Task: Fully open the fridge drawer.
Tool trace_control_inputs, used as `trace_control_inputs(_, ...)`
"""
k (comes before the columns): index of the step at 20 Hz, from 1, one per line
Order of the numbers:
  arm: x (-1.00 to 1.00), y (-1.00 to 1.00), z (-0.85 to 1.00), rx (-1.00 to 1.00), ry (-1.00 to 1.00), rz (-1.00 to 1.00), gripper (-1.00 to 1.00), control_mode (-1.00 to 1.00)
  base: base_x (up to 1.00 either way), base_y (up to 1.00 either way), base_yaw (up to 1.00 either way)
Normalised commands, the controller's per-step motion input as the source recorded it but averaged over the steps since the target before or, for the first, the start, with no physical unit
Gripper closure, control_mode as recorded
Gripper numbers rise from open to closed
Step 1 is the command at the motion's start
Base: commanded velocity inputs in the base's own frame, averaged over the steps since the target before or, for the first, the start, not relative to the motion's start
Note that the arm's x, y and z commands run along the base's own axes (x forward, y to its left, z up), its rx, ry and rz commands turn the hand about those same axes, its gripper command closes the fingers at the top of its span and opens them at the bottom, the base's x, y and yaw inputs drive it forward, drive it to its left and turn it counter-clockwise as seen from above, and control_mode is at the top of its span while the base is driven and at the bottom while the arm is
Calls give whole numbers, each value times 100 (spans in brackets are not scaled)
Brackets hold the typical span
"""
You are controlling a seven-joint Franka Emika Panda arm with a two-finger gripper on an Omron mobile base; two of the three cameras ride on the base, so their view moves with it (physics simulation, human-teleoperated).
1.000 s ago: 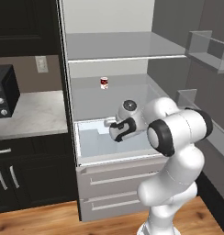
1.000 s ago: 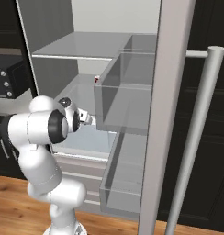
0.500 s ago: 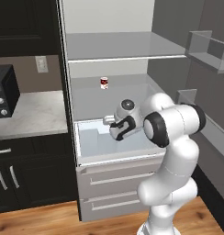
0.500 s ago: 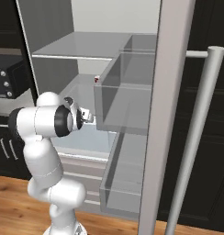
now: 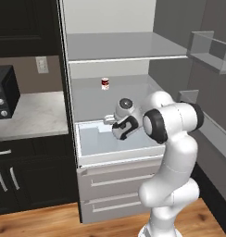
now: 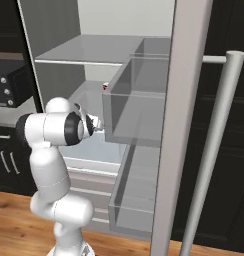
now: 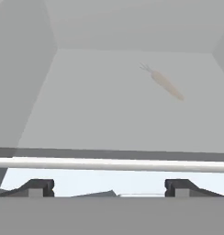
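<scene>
The gripper, fingers spread wide and holding nothing, hangs over the fridge drawer, which is still inside the fridge. A pale carrot lies at one o'clock.

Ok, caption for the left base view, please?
White Franka arm's gripper reaches over the partly pulled-out pale blue-white translucent fridge drawer, small red can on the grey shelf above.

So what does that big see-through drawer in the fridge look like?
The fridge drawer is a wide, pale blue-white translucent bin with thick walls, spanning the fridge. It is pulled partway out under the shelf holding a small can, above two grey drawers. The gripper hangs over its back part, jaws apart in the hand view.
</scene>
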Motion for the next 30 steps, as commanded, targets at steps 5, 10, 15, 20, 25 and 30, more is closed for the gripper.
trace_control_inputs(5, -95, -25, -45, 0, 47, -17, -100, -100, 0, 0, 0)
trace_control_inputs(10, -100, -19, -47, 0, 55, -20, -100, -100, 0, 0, 0)
trace_control_inputs(15, -100, -7, -39, -1, 67, -22, -100, -100, 0, 0, 0)
trace_control_inputs(20, -100, 0, -9, -4, 83, -20, -100, -100, 0, 0, 0)
trace_control_inputs(25, -98, -6, 0, -2, 98, -18, -100, -100, 0, 0, 0)
trace_control_inputs(30, -98, -18, -19, -9, 100, -15, -100, -100, 0, 0, 0)
